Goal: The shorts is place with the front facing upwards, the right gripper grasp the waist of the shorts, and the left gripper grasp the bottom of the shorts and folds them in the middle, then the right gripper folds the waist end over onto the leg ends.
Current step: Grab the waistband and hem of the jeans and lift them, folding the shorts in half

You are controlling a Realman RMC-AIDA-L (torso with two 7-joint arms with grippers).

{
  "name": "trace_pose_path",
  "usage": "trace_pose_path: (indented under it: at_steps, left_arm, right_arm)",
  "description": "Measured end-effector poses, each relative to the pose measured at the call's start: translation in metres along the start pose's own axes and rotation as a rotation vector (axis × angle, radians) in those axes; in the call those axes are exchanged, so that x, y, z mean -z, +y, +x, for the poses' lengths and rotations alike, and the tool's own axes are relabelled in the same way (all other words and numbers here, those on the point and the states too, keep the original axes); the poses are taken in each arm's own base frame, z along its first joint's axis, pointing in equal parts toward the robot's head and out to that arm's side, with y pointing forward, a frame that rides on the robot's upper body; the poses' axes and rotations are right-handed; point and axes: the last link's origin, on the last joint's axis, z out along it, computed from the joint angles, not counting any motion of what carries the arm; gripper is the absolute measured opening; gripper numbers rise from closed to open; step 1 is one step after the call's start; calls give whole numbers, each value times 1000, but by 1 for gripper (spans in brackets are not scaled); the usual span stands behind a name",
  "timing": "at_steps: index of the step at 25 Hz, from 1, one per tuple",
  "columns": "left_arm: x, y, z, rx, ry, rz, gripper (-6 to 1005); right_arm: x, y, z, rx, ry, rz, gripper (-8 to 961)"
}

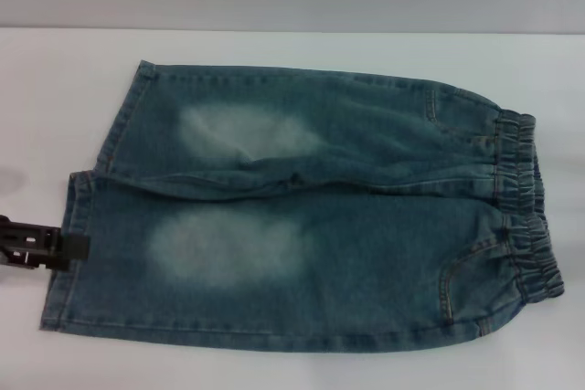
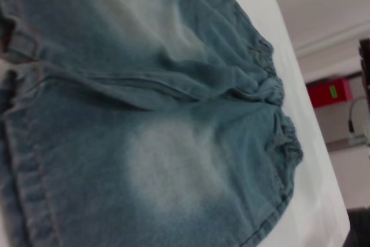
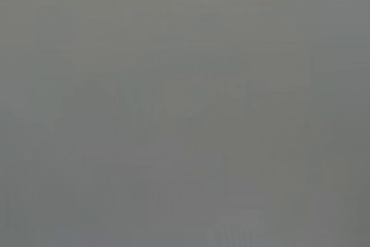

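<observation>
Denim shorts [image 1: 302, 212] lay flat on white table [image 1: 55, 89], long axis hem-to-waistband | I had left gripper [image 1: 75, 247] at the near leg's hem [image 1: 57, 267], open | waistband [image 1: 523, 212] opposite; right gripper unseen.

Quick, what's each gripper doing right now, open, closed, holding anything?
Left gripper: at the hem of the shorts; open.
Right gripper: not in view.

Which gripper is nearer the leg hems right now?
Left. The left gripper is at the bottom of the shorts, above the near leg's hem. The right gripper is not in view.
</observation>
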Motion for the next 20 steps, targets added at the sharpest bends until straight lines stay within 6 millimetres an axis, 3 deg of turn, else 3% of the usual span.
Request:
trace_pose_path:
  at_steps: [12,20]
  left_arm:
    - [0,-18,-16,131,-40,104,806]
    - [3,-28,-21,146,-50,166,802]
  right_arm:
    - [0,0,6,57,36,24,541]
    - [-10,5,7,61,53,17,541]
